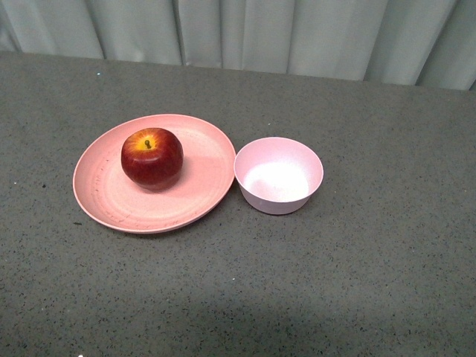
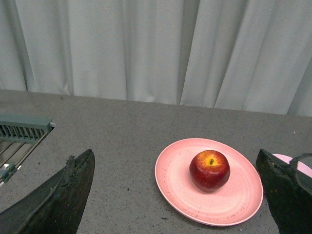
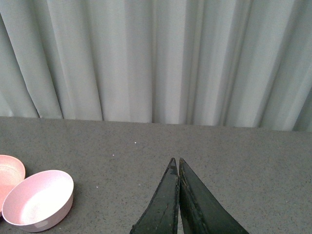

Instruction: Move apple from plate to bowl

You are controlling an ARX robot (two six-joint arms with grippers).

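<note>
While one apple (image 1: pixel 152 158) tops one plate (image 1: pixel 104 201), one bowl (image 1: pixel 277 199) (empty) stands beside.

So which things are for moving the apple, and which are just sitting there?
For the job: the apple, the plate it sits on, and the empty bowl beside the plate.
Just there: the grey slatted rack and the pale curtain behind the table.

- I see my left pincer (image 2: pixel 174 153) spread wide, its dark jaws at opposite edges of the left wrist view.
- My right pincer (image 3: pixel 176 161) is closed, jaws pressed together to one point.
- Neither arm shows in my front view.
</note>
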